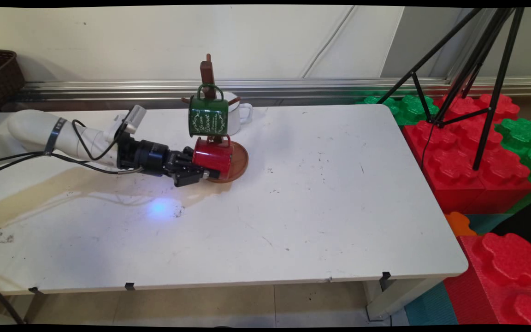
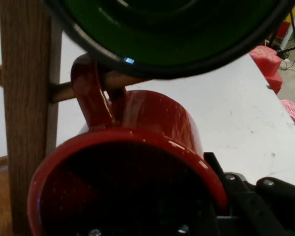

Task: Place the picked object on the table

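Gripping a red mug [image 1: 213, 158] at its rim, the hand [image 1: 201, 174] is closed on it.
Its handle hangs on the wooden mug tree's [image 1: 208, 74] peg; a green mug [image 1: 208, 116] hangs above.

claw [image 1: 201, 173] gripping red mug [image 1: 213, 157], wooden rack [image 1: 210, 78]

You have three mugs: one red [image 1: 213, 157], one green [image 1: 208, 116], one white [image 1: 237, 116]; one wooden mug tree [image 1: 208, 70]; one bench [image 1: 321, 193].
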You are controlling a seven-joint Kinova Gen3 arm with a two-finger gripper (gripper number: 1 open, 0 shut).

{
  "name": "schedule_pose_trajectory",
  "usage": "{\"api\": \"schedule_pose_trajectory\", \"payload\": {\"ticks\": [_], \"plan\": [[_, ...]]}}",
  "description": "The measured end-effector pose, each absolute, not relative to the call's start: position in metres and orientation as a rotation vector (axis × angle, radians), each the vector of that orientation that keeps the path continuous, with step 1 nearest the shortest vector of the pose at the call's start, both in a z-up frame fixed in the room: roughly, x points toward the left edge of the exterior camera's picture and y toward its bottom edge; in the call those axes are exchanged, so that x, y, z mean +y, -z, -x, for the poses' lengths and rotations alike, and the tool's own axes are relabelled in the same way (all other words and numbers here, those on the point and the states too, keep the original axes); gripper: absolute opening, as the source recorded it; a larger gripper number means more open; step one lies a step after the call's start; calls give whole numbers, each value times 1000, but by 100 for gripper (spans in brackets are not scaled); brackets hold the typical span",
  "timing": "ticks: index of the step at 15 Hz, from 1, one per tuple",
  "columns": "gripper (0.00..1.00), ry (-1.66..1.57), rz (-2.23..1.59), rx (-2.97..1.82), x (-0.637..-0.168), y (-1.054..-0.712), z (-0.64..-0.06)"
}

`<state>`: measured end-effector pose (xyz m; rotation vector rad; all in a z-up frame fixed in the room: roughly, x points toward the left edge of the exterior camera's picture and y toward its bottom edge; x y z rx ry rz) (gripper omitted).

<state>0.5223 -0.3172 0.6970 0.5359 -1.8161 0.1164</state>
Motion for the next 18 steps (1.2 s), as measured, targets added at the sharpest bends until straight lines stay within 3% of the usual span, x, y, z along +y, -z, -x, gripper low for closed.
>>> {"api": "schedule_pose_trajectory", "payload": {"ticks": [18], "plan": [[0,-42,-445,-1839,-270,-727,-530]]}}
